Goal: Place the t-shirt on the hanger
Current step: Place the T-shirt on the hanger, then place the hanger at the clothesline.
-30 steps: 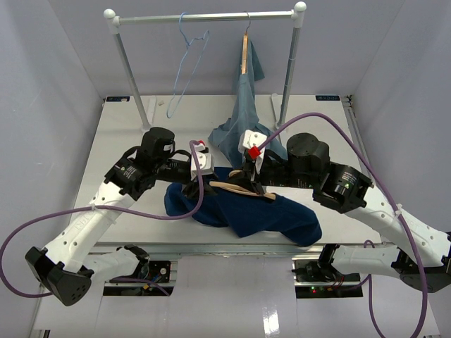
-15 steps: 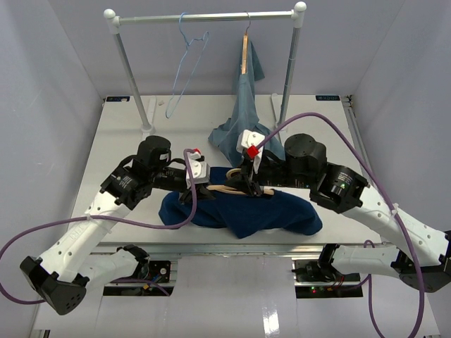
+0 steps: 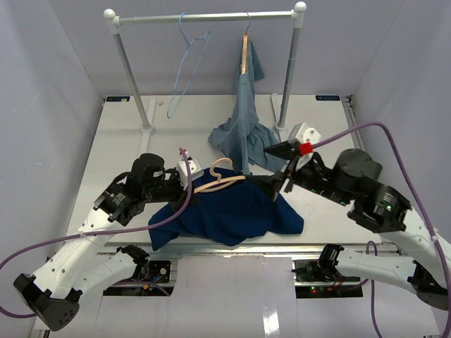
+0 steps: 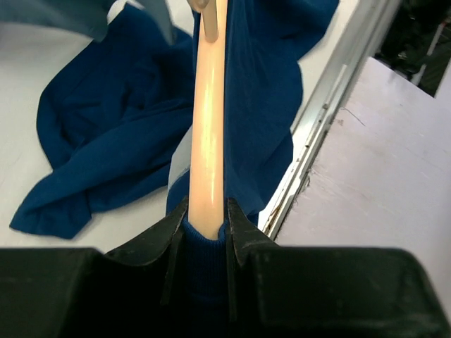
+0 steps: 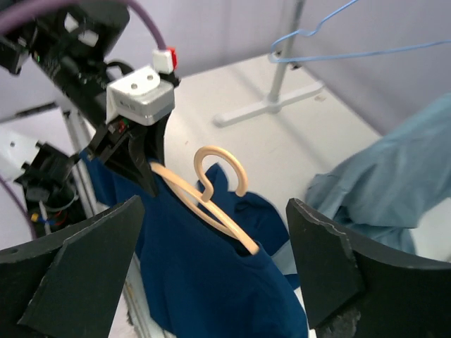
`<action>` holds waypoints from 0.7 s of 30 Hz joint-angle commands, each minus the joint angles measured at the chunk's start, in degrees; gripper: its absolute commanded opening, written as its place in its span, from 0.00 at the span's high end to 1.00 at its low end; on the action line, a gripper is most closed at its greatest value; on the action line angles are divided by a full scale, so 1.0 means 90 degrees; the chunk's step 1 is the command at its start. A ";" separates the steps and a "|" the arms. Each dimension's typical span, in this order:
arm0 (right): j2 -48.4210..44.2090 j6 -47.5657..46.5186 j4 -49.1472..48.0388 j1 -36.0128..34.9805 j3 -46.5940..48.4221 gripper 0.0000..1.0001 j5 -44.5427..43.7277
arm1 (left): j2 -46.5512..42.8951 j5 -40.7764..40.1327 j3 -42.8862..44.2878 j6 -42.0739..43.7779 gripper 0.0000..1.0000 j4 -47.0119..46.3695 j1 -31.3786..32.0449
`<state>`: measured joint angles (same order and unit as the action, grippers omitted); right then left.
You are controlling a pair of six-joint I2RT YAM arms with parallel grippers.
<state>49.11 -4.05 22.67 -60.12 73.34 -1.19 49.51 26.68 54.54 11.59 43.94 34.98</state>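
Open tabletop (image 3: 123,141) lay far left, and more sat far right behind the right pincer (image 3: 278,171), its jaws wide and clear of the hanger (image 3: 224,180). The hook stood bare, reachable from above. The left pincer (image 3: 192,184) blocked the hanger's left arm and the right arm lay bare above the t-shirt (image 3: 225,215). Behind, the grey-blue shirt (image 3: 243,130) pooled on the tabletop, and the rack's 2 posts (image 3: 132,74) fenced the back.

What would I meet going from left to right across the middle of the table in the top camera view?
left tool → wooden hanger → right tool
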 commanded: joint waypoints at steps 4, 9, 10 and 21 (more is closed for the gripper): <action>-0.0776 0.0059 -0.0054 -0.0019 0.0380 0.09 -0.1338 | 0.0520 -0.2133 0.0283 -0.1139 1.00 0.0443 -0.0039; -0.1013 0.0069 -0.0026 -0.0019 0.0367 0.08 -0.1492 | 0.0615 -0.3380 0.0584 -0.1771 1.00 0.0781 -0.0039; -0.1048 0.0069 -0.0021 -0.0019 0.0367 0.08 -0.1531 | 0.0585 -0.3583 0.0678 -0.1934 1.00 0.0899 -0.0039; -0.1058 0.0120 0.0029 -0.0025 0.0427 0.08 -0.1633 | 0.0809 -0.5172 0.1569 -0.2678 1.00 0.1808 -0.0039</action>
<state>39.75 -3.38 23.87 -60.12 75.31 -14.56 56.63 -13.40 65.02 -9.81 58.23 34.96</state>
